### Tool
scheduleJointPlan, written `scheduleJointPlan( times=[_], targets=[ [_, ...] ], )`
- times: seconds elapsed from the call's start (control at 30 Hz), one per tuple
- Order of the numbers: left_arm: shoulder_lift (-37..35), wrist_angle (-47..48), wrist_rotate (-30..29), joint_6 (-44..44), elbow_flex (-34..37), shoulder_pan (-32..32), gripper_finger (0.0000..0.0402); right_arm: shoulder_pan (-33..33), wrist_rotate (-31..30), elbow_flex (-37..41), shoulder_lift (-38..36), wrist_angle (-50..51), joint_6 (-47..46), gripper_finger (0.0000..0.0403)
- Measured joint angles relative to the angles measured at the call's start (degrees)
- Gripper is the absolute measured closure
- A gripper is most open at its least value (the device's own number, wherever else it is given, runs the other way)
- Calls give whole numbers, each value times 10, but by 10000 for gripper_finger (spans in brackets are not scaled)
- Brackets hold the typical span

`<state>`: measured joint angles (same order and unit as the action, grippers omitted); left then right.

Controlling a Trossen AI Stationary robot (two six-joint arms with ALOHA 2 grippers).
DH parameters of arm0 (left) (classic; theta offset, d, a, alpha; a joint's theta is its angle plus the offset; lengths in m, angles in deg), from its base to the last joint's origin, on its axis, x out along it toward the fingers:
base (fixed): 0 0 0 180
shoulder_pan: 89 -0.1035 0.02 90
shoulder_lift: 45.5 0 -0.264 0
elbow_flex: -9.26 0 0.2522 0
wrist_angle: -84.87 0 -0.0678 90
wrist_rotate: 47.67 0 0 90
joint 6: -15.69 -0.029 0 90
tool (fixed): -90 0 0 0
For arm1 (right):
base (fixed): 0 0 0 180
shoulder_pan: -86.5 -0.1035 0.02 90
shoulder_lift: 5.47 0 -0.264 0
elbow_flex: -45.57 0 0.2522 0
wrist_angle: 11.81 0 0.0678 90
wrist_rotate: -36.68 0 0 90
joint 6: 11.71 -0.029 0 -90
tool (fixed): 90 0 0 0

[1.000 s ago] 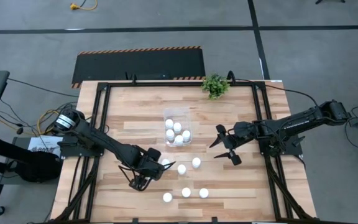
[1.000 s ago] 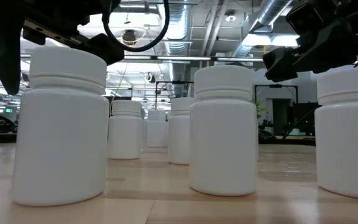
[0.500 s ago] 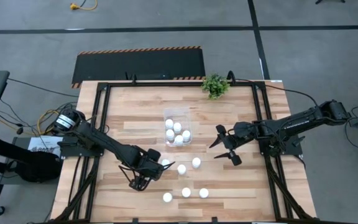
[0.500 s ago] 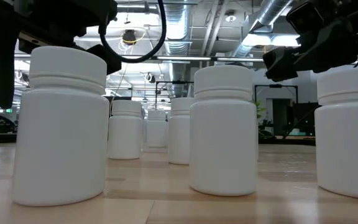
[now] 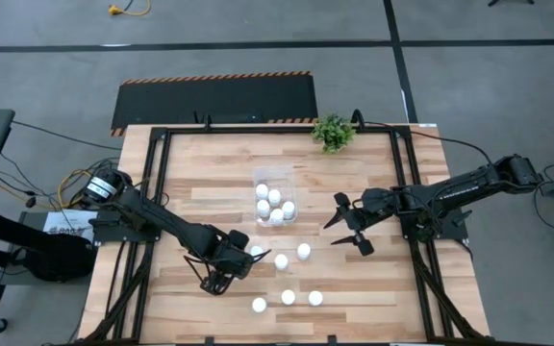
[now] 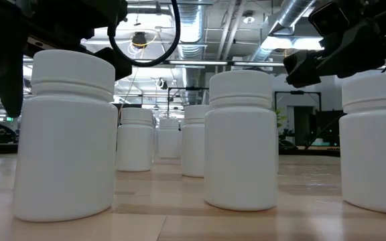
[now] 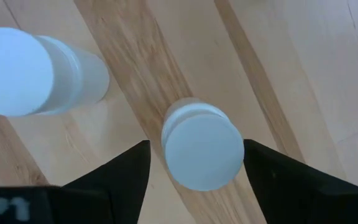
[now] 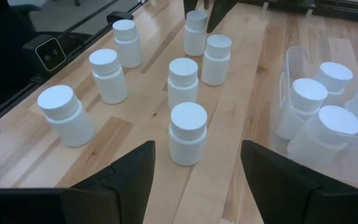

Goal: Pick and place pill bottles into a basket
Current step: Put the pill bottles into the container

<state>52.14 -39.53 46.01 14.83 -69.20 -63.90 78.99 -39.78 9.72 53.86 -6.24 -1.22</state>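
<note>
Several white pill bottles stand upright on the wooden table (image 5: 210, 173), three of them in a row near the front edge (image 5: 288, 297). The clear basket (image 5: 275, 185) at the table's middle holds several more bottles (image 8: 334, 124). My left gripper (image 5: 219, 279) points down, open, over one bottle (image 7: 204, 149). Its fingers (image 7: 123, 177) stand on either side of the cap without touching it. That bottle also shows in the right wrist view (image 8: 196, 31) but is hidden under the gripper in the high view. My right gripper (image 5: 347, 227) is open and empty, right of the bottles.
A small green potted plant (image 5: 333, 132) stands at the table's far edge. Another bottle (image 7: 23, 71) stands close beside my left gripper. A black frame (image 5: 157, 163) runs along the table's sides. Bare wood lies between the basket and the plant.
My left gripper has gone down a little toward the bottle beneath it; in the low view its dark fingers reach lower behind the near left bottle than a second ago.
</note>
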Motion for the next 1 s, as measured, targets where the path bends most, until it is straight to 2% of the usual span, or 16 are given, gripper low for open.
scheduleJointPlan(
  times=[0.53,1.0],
  targets=[
    [0,0,0,0,0,0,225,0,0,0,0,0,0,173],
    [-1,20,0,-1,-13,0,233,0,0,0,0,0,0,173]
  ],
)
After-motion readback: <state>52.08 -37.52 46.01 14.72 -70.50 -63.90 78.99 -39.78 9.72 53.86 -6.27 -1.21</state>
